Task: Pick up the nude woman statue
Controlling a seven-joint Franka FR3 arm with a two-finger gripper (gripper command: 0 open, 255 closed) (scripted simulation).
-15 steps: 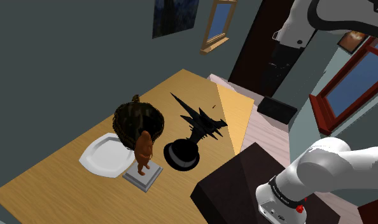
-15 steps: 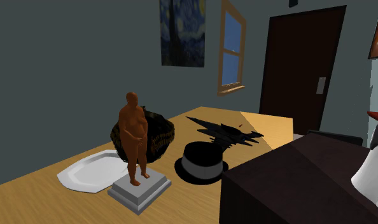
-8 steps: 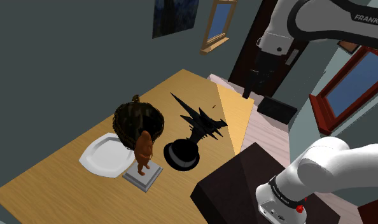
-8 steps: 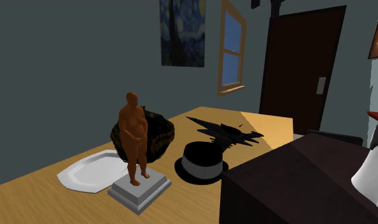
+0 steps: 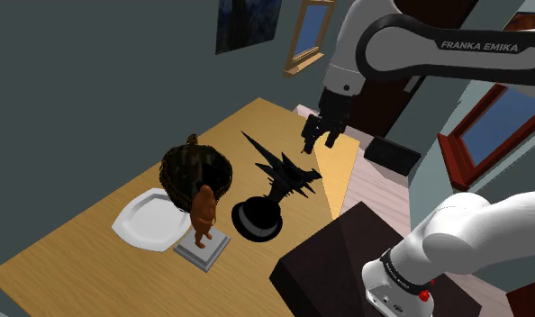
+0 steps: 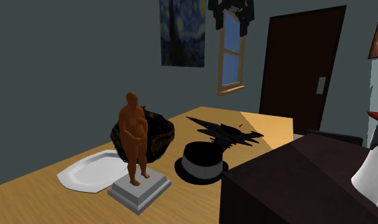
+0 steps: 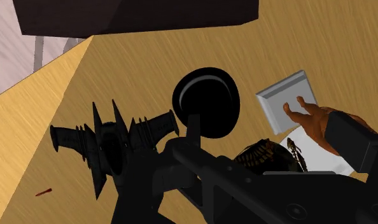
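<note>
The statue (image 5: 203, 214) is a brown nude figure standing upright on a stepped grey base (image 5: 201, 250), near the table's front in the shoulder view. The second exterior view has the statue (image 6: 133, 135) at left of centre on its base (image 6: 140, 189). My gripper (image 5: 318, 135) hangs open high above the table's far right end, well away from the statue and beyond the black spiky model (image 5: 284, 167). It enters the second exterior view as the gripper (image 6: 232, 16) at the top edge. In the wrist view the statue (image 7: 312, 118) lies close to one finger (image 7: 352, 141), untouched.
A black top hat (image 5: 258, 219) stands beside the statue's base. Behind the statue sit a dark woven basket (image 5: 195, 171) and a white plate (image 5: 144, 223). The dark stand (image 5: 333, 266) borders the table's near right. The wooden table (image 5: 86, 261) has free room at its left end.
The arm has swung down and toward the shoulder view's left, bringing the gripper over the table's far end. It has entered the second exterior view's top edge. The objects have not moved.
</note>
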